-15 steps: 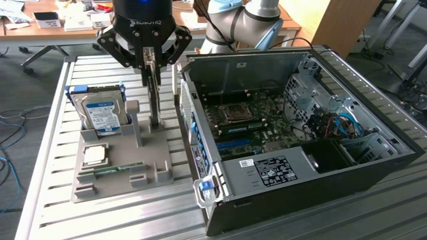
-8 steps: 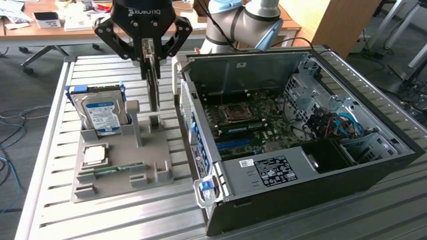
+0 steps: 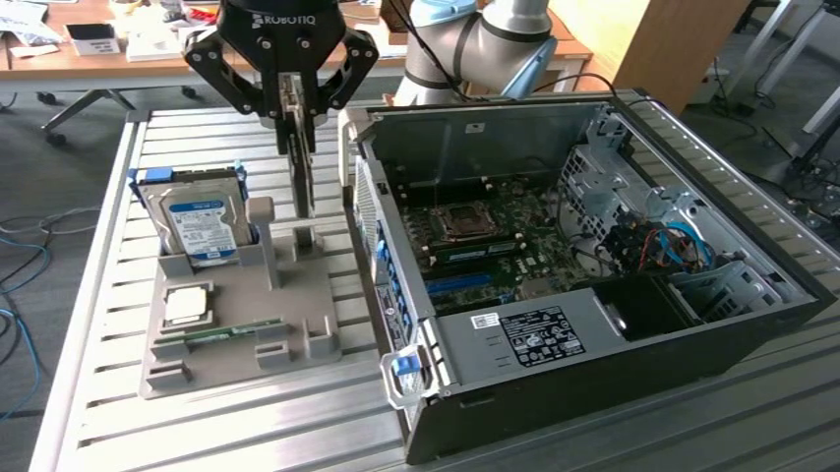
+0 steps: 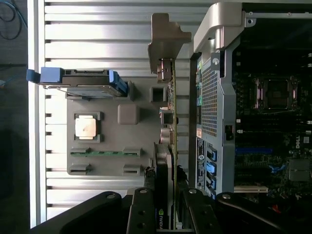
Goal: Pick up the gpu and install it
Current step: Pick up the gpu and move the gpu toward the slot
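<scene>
At the exterior view's left, on the slatted counter (image 3: 197, 433), sits a gray holder (image 3: 243, 339). A hard drive (image 3: 200, 224) with a blue-white label stands upright at its far left corner. Nearer lies a square CPU (image 3: 185, 304) in its recess, and just nearer than that a narrow green memory stick (image 3: 220, 332) stands on its long edge in a slot.

Over the holder's far right part hangs the gripper (image 3: 299, 116), pinching the gpu (image 3: 303, 177) by its upper edge, one finger on each face. The card hangs upright and edge-on. Whether its lower edge touches the gray posts of the holder cannot be told. In the wrist view the card runs as a thin green line beside the holder's right edge, between the holder and the case wall. Its silver bracket (image 4: 168, 39) is at the end away from the gripper.

Right of the gpu, well apart from the hard drive, stands the open case (image 3: 735, 295). It lies on its side with the motherboard (image 3: 486, 246) facing up. A silver power supply (image 3: 525, 339) with a white label fills its near part.
</scene>
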Controlling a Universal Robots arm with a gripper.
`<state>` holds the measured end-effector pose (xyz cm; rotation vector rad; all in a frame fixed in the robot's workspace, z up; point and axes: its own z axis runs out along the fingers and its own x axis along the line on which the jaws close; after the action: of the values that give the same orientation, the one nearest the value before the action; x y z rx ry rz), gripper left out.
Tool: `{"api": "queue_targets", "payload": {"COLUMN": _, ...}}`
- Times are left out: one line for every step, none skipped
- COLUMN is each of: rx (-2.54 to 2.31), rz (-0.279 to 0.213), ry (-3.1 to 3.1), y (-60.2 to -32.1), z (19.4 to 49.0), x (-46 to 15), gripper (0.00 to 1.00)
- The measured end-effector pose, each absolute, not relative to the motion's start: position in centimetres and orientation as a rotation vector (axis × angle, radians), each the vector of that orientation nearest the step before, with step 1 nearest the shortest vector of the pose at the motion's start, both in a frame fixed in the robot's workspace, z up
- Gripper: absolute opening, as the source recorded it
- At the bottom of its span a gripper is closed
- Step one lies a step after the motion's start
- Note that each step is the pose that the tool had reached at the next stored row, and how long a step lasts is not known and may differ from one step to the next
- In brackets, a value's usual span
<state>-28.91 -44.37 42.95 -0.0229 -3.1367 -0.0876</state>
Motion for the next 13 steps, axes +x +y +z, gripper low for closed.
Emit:
{"api": "queue_targets", "payload": {"rx": -0.023, "rz": -0.087, "ry": -3.137, "y": -44.4, "z": 43.0, "x": -28.9, "gripper": 0.27}}
{"api": "queue_targets", "payload": {"rx": -0.023, "rz": -0.087, "ry": -3.137, "y": -44.4, "z": 43.0, "x": -28.8, "gripper": 0.27}}
{"api": "queue_targets", "payload": {"rx": -0.023, "rz": -0.087, "ry": -3.137, "y": -44.4, "z": 43.0, "x": -28.8, "gripper": 0.27}}
{"api": "queue_targets", "payload": {"rx": -0.023, "rz": -0.088, "ry": -3.137, "y": -44.4, "z": 43.0, "x": -28.7, "gripper": 0.27}}
{"api": "queue_targets", "payload": {"rx": -0.023, "rz": -0.088, "ry": -3.137, "y": -44.4, "z": 43.0, "x": -28.6, "gripper": 0.27}}
{"api": "queue_targets", "payload": {"rx": -0.023, "rz": -0.088, "ry": -3.137, "y": -44.3, "z": 43.0, "x": -28.6, "gripper": 0.27}}
{"api": "queue_targets", "payload": {"rx": -0.023, "rz": -0.088, "ry": -3.137, "y": -44.3, "z": 42.9, "x": -28.5, "gripper": 0.27}}
{"api": "queue_targets", "payload": {"rx": -0.023, "rz": -0.088, "ry": -3.137, "y": -44.3, "z": 43.0, "x": -28.4, "gripper": 0.27}}
{"api": "queue_targets", "payload": {"rx": -0.023, "rz": -0.088, "ry": -3.137, "y": -44.3, "z": 42.9, "x": -28.3, "gripper": 0.27}}
{"api": "queue_targets", "payload": {"rx": -0.023, "rz": -0.088, "ry": -3.137, "y": -44.3, "z": 43.0, "x": -28.2, "gripper": 0.27}}
{"api": "queue_targets", "payload": {"rx": -0.023, "rz": -0.087, "ry": -3.137, "y": -44.3, "z": 43.0, "x": -28.1, "gripper": 0.27}}
{"api": "queue_targets", "payload": {"rx": -0.023, "rz": -0.088, "ry": -3.137, "y": -44.3, "z": 42.9, "x": -27.9, "gripper": 0.27}}
{"api": "queue_targets", "payload": {"rx": -0.023, "rz": -0.088, "ry": -3.137, "y": -44.3, "z": 42.9, "x": -27.8, "gripper": 0.27}}
